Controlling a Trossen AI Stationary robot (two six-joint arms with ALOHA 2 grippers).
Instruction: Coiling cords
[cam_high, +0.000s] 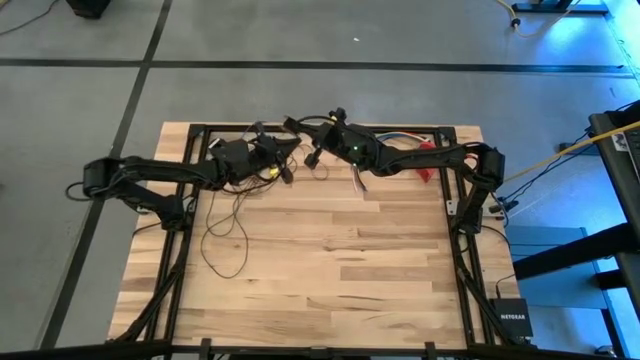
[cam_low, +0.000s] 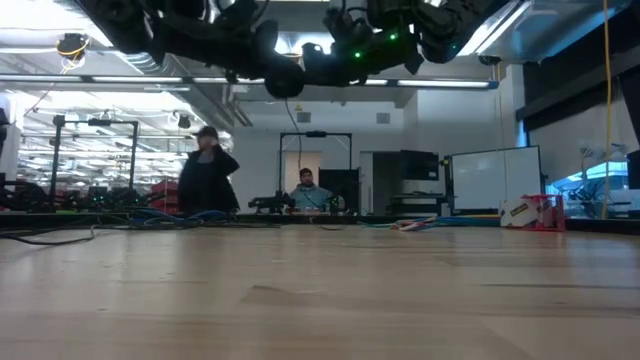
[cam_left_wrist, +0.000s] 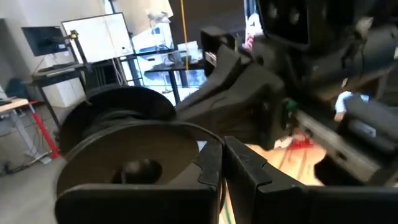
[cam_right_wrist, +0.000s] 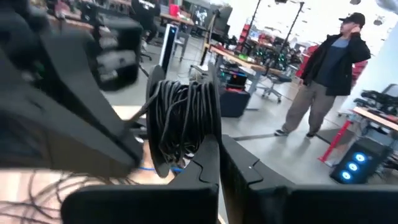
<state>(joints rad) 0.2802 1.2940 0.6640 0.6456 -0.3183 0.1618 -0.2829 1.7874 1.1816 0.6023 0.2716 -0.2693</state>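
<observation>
Both arms meet over the far edge of the wooden table, raised well above its surface; in the low view they hang at the top of the frame with a round black spool between them. The left gripper reaches in from the left side and its fingers are pressed together, clamped on the rim of the spool, whose broad disc fills that wrist view; the right gripper comes in from the right, its fingers likewise closed tight, pinching the edge of the spool's flange. Much of the cords is wound in dark turns around the spool's core; the rest of the cords hangs down from the grippers and lies in loose loops on the table's left half, below the left arm. A short bundle of multicoloured wires and a red object lie under the right arm near the far edge. Beyond the table a standing person in dark clothes holds one hand up to the head; another person sits farther back.
</observation>
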